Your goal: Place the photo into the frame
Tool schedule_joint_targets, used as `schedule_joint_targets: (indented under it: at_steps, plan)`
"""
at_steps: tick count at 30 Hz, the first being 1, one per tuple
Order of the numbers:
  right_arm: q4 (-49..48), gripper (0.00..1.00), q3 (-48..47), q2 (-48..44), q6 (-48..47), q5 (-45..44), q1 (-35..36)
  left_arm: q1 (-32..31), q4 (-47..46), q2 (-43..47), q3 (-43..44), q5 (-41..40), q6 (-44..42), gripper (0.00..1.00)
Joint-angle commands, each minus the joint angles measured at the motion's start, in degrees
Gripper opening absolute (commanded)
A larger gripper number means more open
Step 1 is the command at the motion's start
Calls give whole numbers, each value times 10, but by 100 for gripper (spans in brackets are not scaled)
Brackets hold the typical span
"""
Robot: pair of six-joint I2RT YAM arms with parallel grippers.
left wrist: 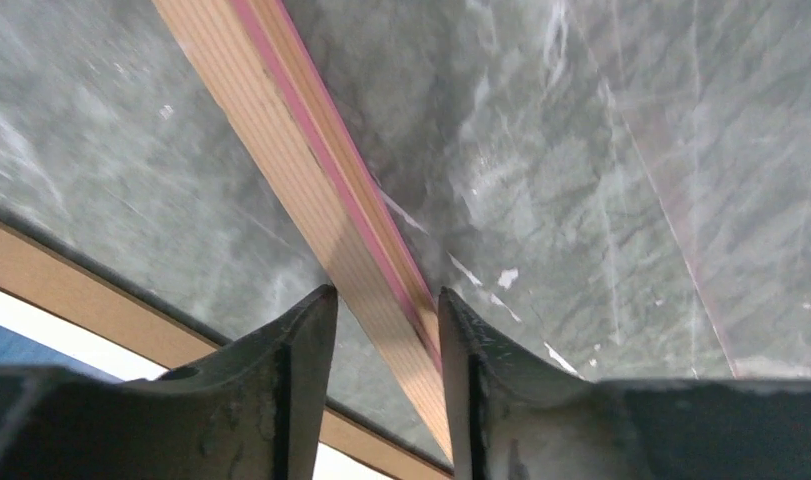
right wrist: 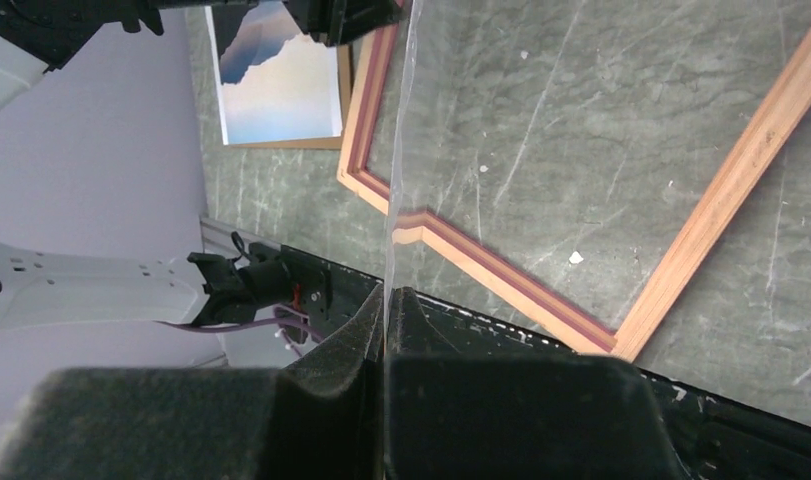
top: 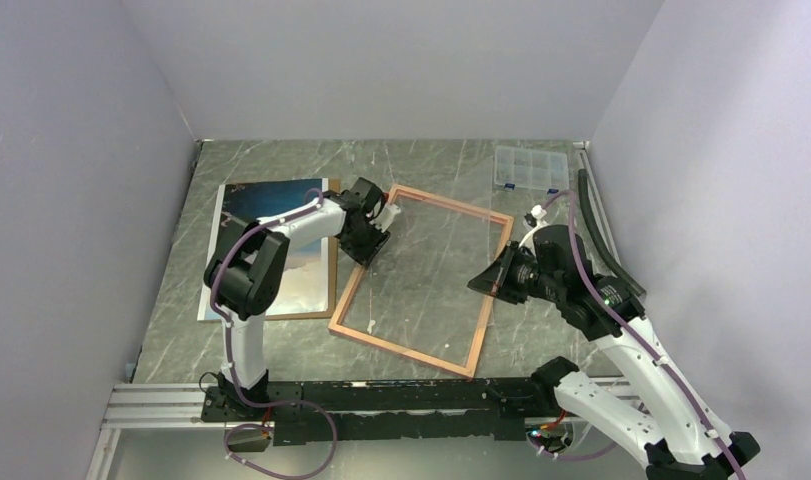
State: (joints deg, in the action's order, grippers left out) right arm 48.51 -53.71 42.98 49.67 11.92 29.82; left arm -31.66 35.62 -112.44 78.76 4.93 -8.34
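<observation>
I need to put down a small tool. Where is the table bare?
Bare: the far strip between the photo and the clear box, and the near-left corner below the photo. Crowded: around the frame, where the left gripper and right gripper work.

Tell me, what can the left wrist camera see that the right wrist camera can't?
Only left wrist: a close-up of the left tool, open, astride one rail of the frame. Only right wrist: the right tool shut on a thin clear sheet, the mountains and sky on the photo, and a frame corner. Both: the frame and the green marbled table.
</observation>
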Motion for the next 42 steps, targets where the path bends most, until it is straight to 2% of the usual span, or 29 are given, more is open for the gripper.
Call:
schedule_joint_targets:
  at_steps: [1,5,9,13,14,18,24,27,33,42]
  plan:
    - [-52,0,-33,2,0,2,-1,-3,63,42,13,12,17,54]
    - [-81,0,-48,27,-9,23,-1,19,89,84,40,53,47,72]
    - [-106,0,-96,79,-13,51,-1,63,134,118,94,116,61,81]
    - [-139,0,-154,113,-15,67,0,113,148,153,121,132,64,94]
    - [-149,0,-165,117,-14,65,0,129,146,161,121,133,65,94]
    - [-214,0,-125,95,19,33,0,186,145,178,112,140,61,94]
    - [-379,0,115,33,120,-6,1,213,116,202,40,118,38,94]
    - [-421,0,204,14,152,-28,8,214,104,211,11,118,25,92]
    - [-432,0,314,-62,204,-104,33,214,100,206,-23,121,12,86]
    - [-413,0,374,-107,251,-162,72,200,69,215,-113,166,6,74]
